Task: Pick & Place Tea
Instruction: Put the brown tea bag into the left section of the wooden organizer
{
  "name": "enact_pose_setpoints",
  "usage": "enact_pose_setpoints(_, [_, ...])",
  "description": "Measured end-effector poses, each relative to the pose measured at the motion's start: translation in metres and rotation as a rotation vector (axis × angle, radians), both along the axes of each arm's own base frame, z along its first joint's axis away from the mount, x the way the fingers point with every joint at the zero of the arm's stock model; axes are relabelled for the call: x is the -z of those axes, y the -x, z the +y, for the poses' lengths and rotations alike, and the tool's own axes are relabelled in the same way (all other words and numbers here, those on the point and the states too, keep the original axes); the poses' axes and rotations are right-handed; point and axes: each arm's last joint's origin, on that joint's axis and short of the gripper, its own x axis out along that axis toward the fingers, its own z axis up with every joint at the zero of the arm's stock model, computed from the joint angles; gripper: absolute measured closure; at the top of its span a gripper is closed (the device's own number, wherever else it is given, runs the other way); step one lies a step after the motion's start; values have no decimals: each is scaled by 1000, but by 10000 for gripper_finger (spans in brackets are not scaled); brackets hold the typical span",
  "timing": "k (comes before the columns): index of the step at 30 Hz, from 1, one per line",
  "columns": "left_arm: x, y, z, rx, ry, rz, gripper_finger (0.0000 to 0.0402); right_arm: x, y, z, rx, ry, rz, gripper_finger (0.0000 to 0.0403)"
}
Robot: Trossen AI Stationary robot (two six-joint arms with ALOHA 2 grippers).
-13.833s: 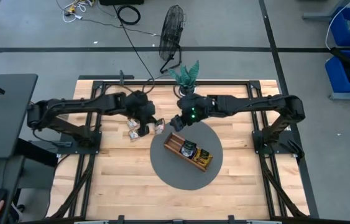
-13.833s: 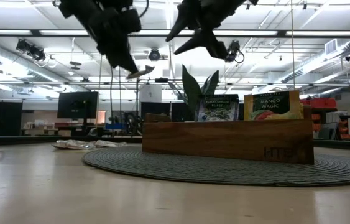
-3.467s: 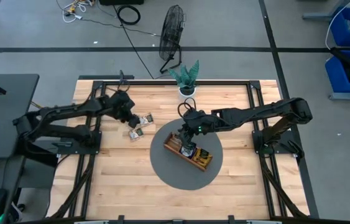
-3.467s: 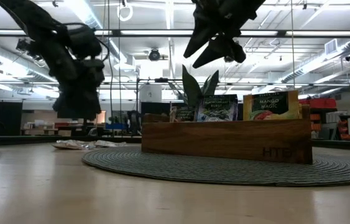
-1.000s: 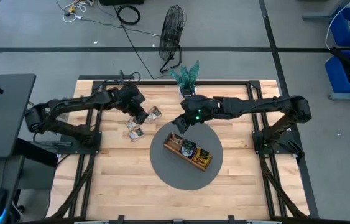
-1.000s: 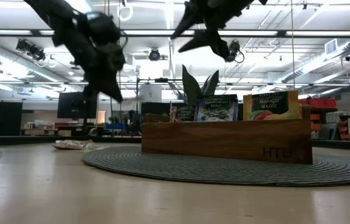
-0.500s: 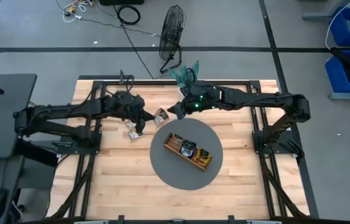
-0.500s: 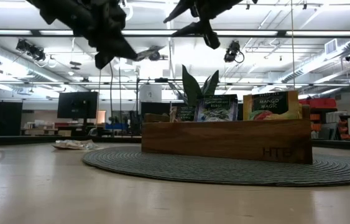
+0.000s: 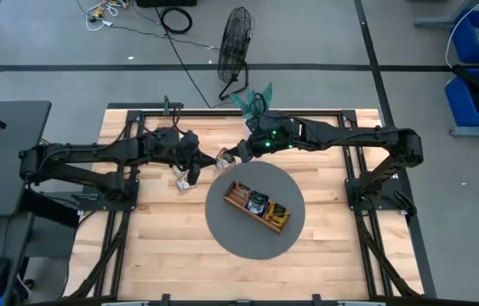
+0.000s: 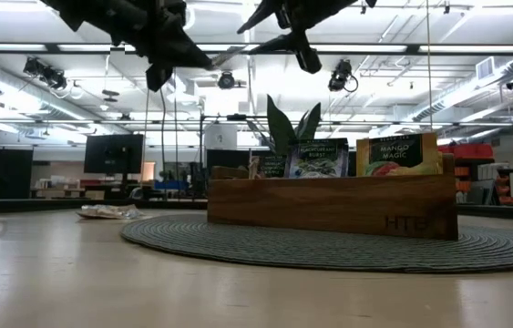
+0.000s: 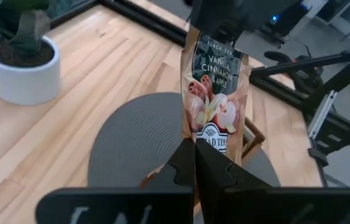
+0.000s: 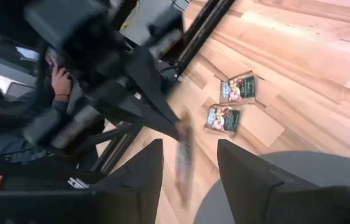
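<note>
Brown-printed tea sachet (image 11: 214, 93) pinched by closed left tool (image 9: 208, 161), frame centre | right tool (image 9: 234, 155) spread | step: handover | next: right closes.

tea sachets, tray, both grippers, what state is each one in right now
left gripper: shut on a sachet, raised above the table
held sachet: upright, pinched by its bottom edge, between the two grippers
right gripper: open, fingers either side of the held sachet's edge, not closed on it
wooden tray: on the round mat, some sachets standing in it
loose sachets: two lying flat on the table
</note>
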Motion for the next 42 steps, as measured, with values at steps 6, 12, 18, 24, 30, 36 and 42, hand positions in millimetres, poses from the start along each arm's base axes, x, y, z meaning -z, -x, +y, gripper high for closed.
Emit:
enact_pose_setpoints(6, [-5,4,-1,2,-4,-28,399,1,0,0,1,-3,8,243])
enact_pose_setpoints(12, [-8,5,-1,2,-8,-47,399,1,1,0,9,-19,11,257])
enact_pose_setpoints(18, [-9,5,-1,3,-10,-54,399,1,1,0,-23,-36,7,351])
enact_pose_setpoints(24, [-9,5,-1,5,-9,-54,397,0,0,1,-51,-45,2,394])
enact_pose_setpoints(30, [-9,6,3,-29,23,-57,356,1,1,1,-54,-40,7,400])
enact_pose_setpoints(36, [-5,9,7,-59,46,-11,276,0,3,2,-61,-37,20,401])
enact_pose_setpoints(42, [8,17,7,-22,2,149,194,0,9,5,-70,-47,61,402])
